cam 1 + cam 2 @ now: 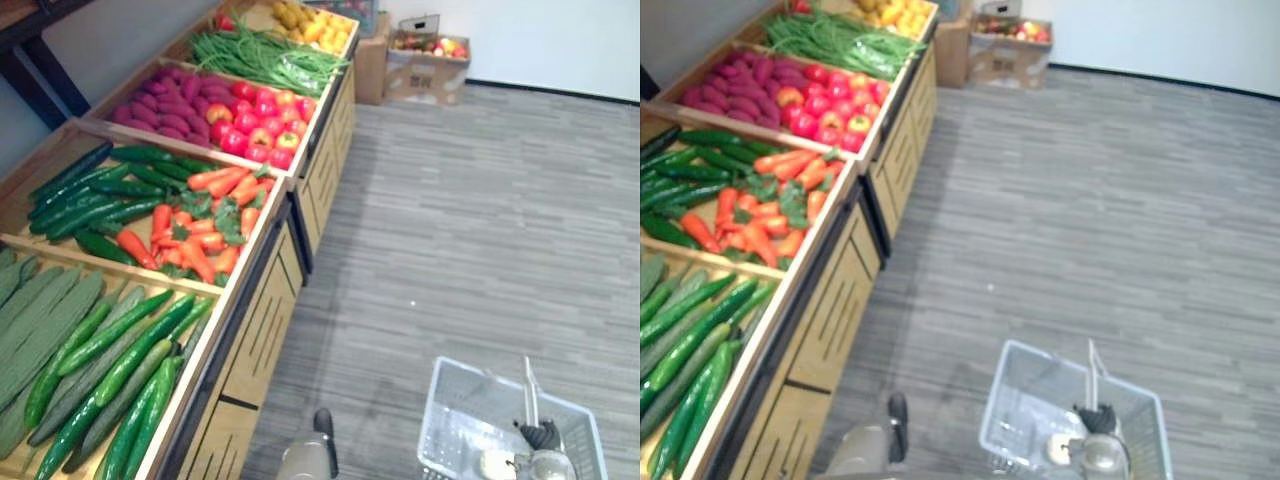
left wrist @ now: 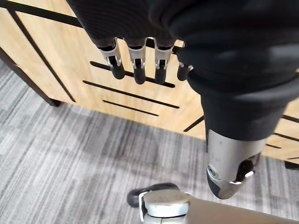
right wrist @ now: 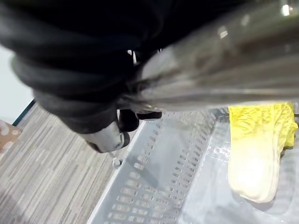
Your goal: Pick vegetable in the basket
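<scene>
Right robot hand (image 1: 541, 436) gripping basket (image 1: 445, 415) handle (image 1: 530, 392), cabbage (image 3: 259, 149) inside, left robot hand (image 2: 135, 51) loose

No legible text or labels

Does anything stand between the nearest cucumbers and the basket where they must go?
Part of the robot does: past the crate's rim, it shows between the cucumbers and the basket. Over its open top, the right hand grips the handle.
</scene>
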Available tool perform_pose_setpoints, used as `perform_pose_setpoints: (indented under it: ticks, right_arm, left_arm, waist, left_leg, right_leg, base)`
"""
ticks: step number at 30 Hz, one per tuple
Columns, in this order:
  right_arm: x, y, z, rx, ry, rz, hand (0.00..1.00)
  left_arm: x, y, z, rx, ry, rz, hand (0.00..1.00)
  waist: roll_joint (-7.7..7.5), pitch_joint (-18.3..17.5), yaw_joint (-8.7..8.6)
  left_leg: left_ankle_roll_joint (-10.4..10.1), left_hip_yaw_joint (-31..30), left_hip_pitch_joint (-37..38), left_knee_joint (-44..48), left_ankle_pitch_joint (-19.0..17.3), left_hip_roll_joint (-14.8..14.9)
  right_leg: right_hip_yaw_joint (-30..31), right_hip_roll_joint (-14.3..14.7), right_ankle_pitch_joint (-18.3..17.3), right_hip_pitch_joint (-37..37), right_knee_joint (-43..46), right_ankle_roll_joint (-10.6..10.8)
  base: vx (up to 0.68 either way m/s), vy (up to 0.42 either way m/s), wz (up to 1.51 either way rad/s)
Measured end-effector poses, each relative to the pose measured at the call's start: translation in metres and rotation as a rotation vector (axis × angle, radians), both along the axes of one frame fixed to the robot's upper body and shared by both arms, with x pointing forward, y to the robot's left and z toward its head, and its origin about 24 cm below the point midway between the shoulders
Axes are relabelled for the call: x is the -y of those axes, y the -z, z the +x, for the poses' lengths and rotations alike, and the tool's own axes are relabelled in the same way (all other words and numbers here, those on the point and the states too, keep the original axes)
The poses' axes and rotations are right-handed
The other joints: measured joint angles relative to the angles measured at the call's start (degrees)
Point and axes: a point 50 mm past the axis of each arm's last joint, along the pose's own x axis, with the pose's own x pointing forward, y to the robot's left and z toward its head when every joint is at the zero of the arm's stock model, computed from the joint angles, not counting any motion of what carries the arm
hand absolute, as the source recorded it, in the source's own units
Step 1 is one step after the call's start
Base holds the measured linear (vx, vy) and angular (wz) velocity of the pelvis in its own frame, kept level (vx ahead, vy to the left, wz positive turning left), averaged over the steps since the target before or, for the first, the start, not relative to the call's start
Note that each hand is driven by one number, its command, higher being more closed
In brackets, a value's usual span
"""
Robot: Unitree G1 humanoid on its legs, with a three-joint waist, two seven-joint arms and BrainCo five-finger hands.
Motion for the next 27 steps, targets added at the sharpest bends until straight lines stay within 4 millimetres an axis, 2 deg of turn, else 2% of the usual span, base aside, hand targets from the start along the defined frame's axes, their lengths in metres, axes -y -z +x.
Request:
perform_pose_setpoints:
  ticks: [1,2,3,4,5,6,7,8,9,10,11,13,15,16,18,19,20,21,22,23,24,25,27]
  right_arm:
    - [0.0,0.0,0.0,-0.002,-0.004,-0.001,1.0]
    - [0.0,0.001,-0.001,-0.007,-0.005,0.0,1.0]
    - [0.0,0.001,-0.002,-0.009,-0.004,0.0,1.0]
    - [-0.001,0.003,-0.003,-0.021,-0.003,0.005,1.0]
    - [-0.002,0.007,-0.008,-0.044,-0.002,0.012,1.0]
    - [-0.003,0.007,-0.009,-0.048,-0.004,0.013,1.0]
    - [-0.004,0.006,-0.005,-0.04,-0.012,0.013,1.0]
    - [-0.003,0.006,-0.004,-0.036,-0.012,0.012,1.0]
    - [-0.003,0.006,-0.004,-0.035,-0.012,0.011,1.0]
    - [-0.001,0.005,-0.004,-0.036,-0.01,0.007,1.0]
    - [0.0,0.004,-0.002,-0.027,-0.007,0.006,1.0]
    - [0.001,0.003,0.0,-0.02,0.001,0.006,1.0]
    - [0.002,0.003,-0.001,-0.022,0.017,0.009,1.0]
    - [0.002,0.003,-0.001,-0.02,0.019,0.01,1.0]
    - [0.006,0.001,0.001,-0.002,0.049,0.009,1.0]
    - [0.006,0.001,0.001,-0.002,0.051,0.011,1.0]
    - [0.003,0.003,-0.002,-0.009,0.057,0.022,1.0]
    - [0.005,0.004,-0.004,-0.01,0.076,0.025,1.0]
    - [0.008,0.003,-0.005,-0.007,0.092,0.02,1.0]
    - [0.011,0.003,-0.006,-0.014,0.097,0.017,1.0]
    - [0.012,0.004,-0.009,-0.029,0.096,0.02,1.0]
    - [0.012,0.005,-0.01,-0.035,0.098,0.02,1.0]
    - [0.013,0.008,-0.019,-0.06,0.104,0.02,1.0]
  left_arm:
    - [-0.001,0.0,-0.002,-0.006,0.003,0.002,0.0]
    - [-0.002,0.0,-0.004,-0.011,0.004,0.004,0.0]
    - [-0.002,0.0,-0.004,-0.013,0.005,0.004,0.0]
    - [-0.003,0.0,-0.006,-0.02,0.023,0.009,0.0]
    - [-0.004,0.0,-0.005,-0.024,0.044,0.014,0.0]
    - [-0.003,0.0,-0.004,-0.028,0.059,0.012,0.0]
    - [-0.006,-0.001,0.0,-0.028,0.095,0.024,0.0]
    - [-0.009,-0.002,0.003,-0.027,0.115,0.033,0.0]
    - [-0.009,-0.002,0.003,-0.027,0.12,0.034,0.0]
    - [-0.009,-0.002,0.003,-0.028,0.121,0.034,0.0]
    - [-0.009,-0.002,0.003,-0.028,0.118,0.034,0.0]
    - [-0.009,-0.003,0.008,-0.015,0.111,0.034,0.0]
    - [-0.01,-0.004,0.016,0.012,0.086,0.033,0.0]
    - [-0.01,-0.004,0.017,0.015,0.081,0.035,0.0]
    - [-0.011,-0.004,0.016,0.014,0.074,0.035,0.0]
    - [-0.011,-0.004,0.015,0.01,0.065,0.034,0.0]
    - [-0.014,-0.004,0.011,0.005,0.044,0.037,0.0]
    - [-0.013,-0.002,0.008,-0.012,0.024,0.026,0.0]
    - [-0.006,0.0,0.009,-0.016,0.018,0.003,0.0]
    - [-0.001,0.002,0.007,-0.018,0.009,-0.016,0.0]
    - [0.003,0.003,0.005,-0.027,0.005,-0.027,0.0]
    - [0.005,0.004,0.004,-0.031,0.005,-0.034,0.0]
    - [0.01,0.005,0.002,-0.037,0.001,-0.05,0.0]
  waist:
    - [-0.33,-0.6,-0.1]
    - [-0.07,-2.0,-0.1]
    - [-0.44,-2.1,-0.18]
    - [-1.29,-2.1,-0.36]
    - [-1.53,-2.1,-0.55]
    - [-1.3,-2.3,-0.63]
    - [-1.67,-1.9,-1.58]
    - [-1.67,-1.7,-2.01]
    - [-1.73,-1.7,-2.13]
    - [-1.9,-1.7,-2.37]
    - [-1.91,-1.6,-3.02]
    - [-1.77,-1.5,-3.56]
    - [-1.41,-1.3,-3.46]
    - [-1.33,-1.3,-3.46]
    - [-1.42,-1.2,-3.39]
    - [-1.71,-1.3,-3.37]
    - [-2.99,-2.0,-3.41]
    - [-2.21,-1.7,-3.41]
    - [-0.48,-1.7,-3.39]
    - [1.0,-2.0,-3.48]
    - [1.67,-2.1,-3.69]
    - [1.89,-2.2,-3.8]
    - [3.37,-2.6,-4.44]
  left_leg:
    - [0.4,0.1,1.3,-1.1,-0.6,-0.8]
    - [0.5,0.3,2.7,-3.0,-1.1,-1.9]
    - [0.8,0.3,3.7,-4.0,-1.2,-2.4]
    - [1.2,0.1,6.1,-5.9,-1.8,-3.6]
    - [1.8,-0.4,8.9,-7.4,-2.5,-4.8]
    - [2.2,-1.5,10.0,-7.8,-2.9,-5.2]
    - [3.4,-3.4,11.8,-8.0,-3.7,-5.4]
    - [3.7,-5.1,13.8,-8.6,-3.9,-5.4]
    - [3.7,-5.5,15.1,-9.2,-3.9,-5.3]
    - [3.5,-6.7,17.8,-10.4,-4.0,-5.2]
    - [3.2,-8.2,20.0,-11.4,-4.2,-5.0]
    - [2.6,-9.8,21.3,-12.2,-4.6,-4.3]
    - [0.5,-11.3,22.3,-12.2,-5.9,-2.2]
    - [-0.2,-11.5,22.5,-12.1,-6.3,-1.4]
    - [-4.0,-11.9,24.0,-11.7,-8.9,1.9]
    - [-5.1,-11.9,24.4,-11.7,-9.6,2.6]
    - [-7.3,-12.0,25.3,-11.8,-11.3,3.4]
    - [-9.0,-12.0,27.0,-12.1,-12.6,5.7]
    - [-8.8,-11.9,27.7,-12.0,-12.4,7.5]
    - [-8.9,-10.8,28.0,-11.0,-9.7,9.0]
    - [-8.9,-11.1,26.6,-8.2,-6.9,9.6]
    - [-9.0,-11.5,25.4,-5.8,-5.8,9.9]
    - [-8.9,-12.6,19.9,5.1,-1.8,11.1]
  right_leg:
    - [1.0,-0.6,1.6,-0.4,1.8,1.0]
    - [2.7,-1.9,1.7,-3.2,7.6,1.1]
    - [3.3,-2.6,1.8,-4.7,11.6,1.2]
    - [4.7,-4.6,3.3,-9.1,22.6,3.5]
    - [6.7,-6.2,8.7,-13.9,33.7,3.7]
    - [8.1,-6.2,12.1,-15.8,38.4,3.8]
    - [9.8,-4.8,11.5,-19.6,47.8,4.4]
    - [9.8,-3.0,7.0,-22.5,53.9,3.1]
    - [8.9,-2.3,4.9,-23.6,55.4,2.3]
    - [6.5,-1.8,1.4,-24.9,54.5,0.3]
    - [3.8,-1.8,-1.2,-25.7,50.1,-1.2]
    - [2.0,-1.6,-2.1,-26.5,39.9,-2.1]
    - [2.0,-0.8,-0.9,-26.5,20.7,-1.7]
    - [2.3,-0.7,0.1,-26.6,17.1,-1.9]
    - [4.0,-0.9,4.4,-26.9,8.8,-1.9]
    - [4.7,-1.0,5.0,-26.8,7.9,-1.7]
    - [5.7,-1.5,5.0,-26.7,7.0,-1.5]
    - [4.9,-0.4,9.7,-27.2,10.4,1.0]
    - [4.0,1.1,7.4,-27.4,12.5,0.4]
    - [3.7,2.5,4.5,-28.3,15.4,-1.1]
    - [3.3,3.0,2.4,-28.1,17.3,-2.3]
    - [2.9,3.3,1.7,-27.8,17.7,-2.6]
    - [1.0,3.5,0.0,-25.4,17.2,-3.9]
  base:
    - [0.28,0.179,-0.02]
    - [0.33,0.217,0.04]
    - [0.27,0.181,0.09]
    - [0.26,0.16,0.18]
    - [0.26,0.145,0.27]
    - [0.28,0.112,0.49]
    - [0.3,0.061,0.67]
    - [0.31,0.034,0.74]
    - [0.38,-0.028,0.68]
    - [0.33,-0.051,0.65]
    - [0.39,-0.096,0.72]
    - [0.28,-0.13,0.61]
    - [0.31,-0.234,0.52]
    - [0.33,-0.297,0.34]
    - [0.4,-0.399,0.13]
    - [0.46,-0.538,0.03]
    - [0.49,-0.617,0.03]
    - [0.4,-0.537,0.03]
    - [0.4,-0.493,-0.06]
    - [0.38,-0.447,-0.06]
    - [0.38,-0.443,-0.02]
    - [0.36,-0.426,0.15]
    - [0.32,-0.292,0.31]
